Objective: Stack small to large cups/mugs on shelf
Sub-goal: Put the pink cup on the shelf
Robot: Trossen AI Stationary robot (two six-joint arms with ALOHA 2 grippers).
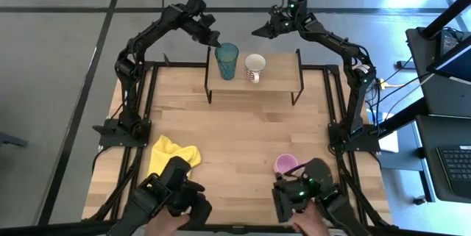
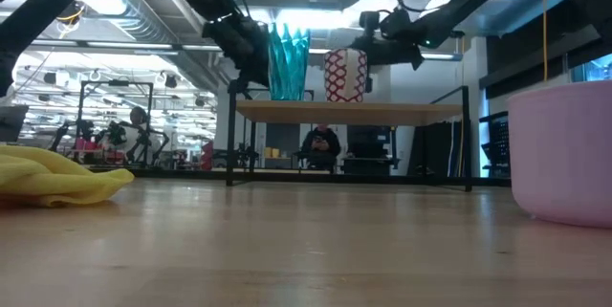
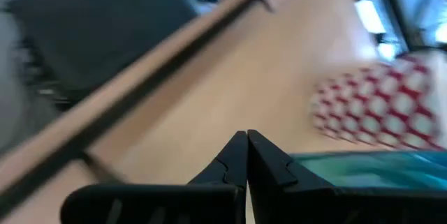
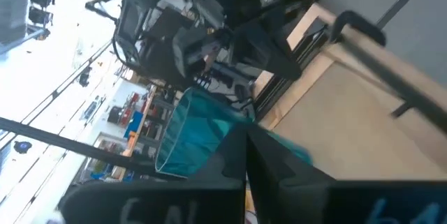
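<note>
The light-wood shelf (image 1: 274,81) stands on black legs at the table's far middle. On it stand the teal tumbler (image 1: 227,61) and, to its right, the cream-white mug with a red pattern (image 1: 255,68). The pink mug (image 1: 285,165) stands on the tabletop at the near right. My left gripper (image 1: 214,40) is shut, just beyond the tumbler's far-left side, and also shows in its own wrist view (image 3: 246,140). My right gripper (image 1: 259,31) is shut, above and beyond the white mug, and shows in its wrist view (image 4: 244,137). Neither holds anything.
A yellow cloth (image 1: 175,154) lies crumpled on the tabletop at the near left. A second pair of dark arms with a person's hands (image 1: 309,225) stands at the near edge. In the low view the pink mug (image 2: 564,149) looms close at the right.
</note>
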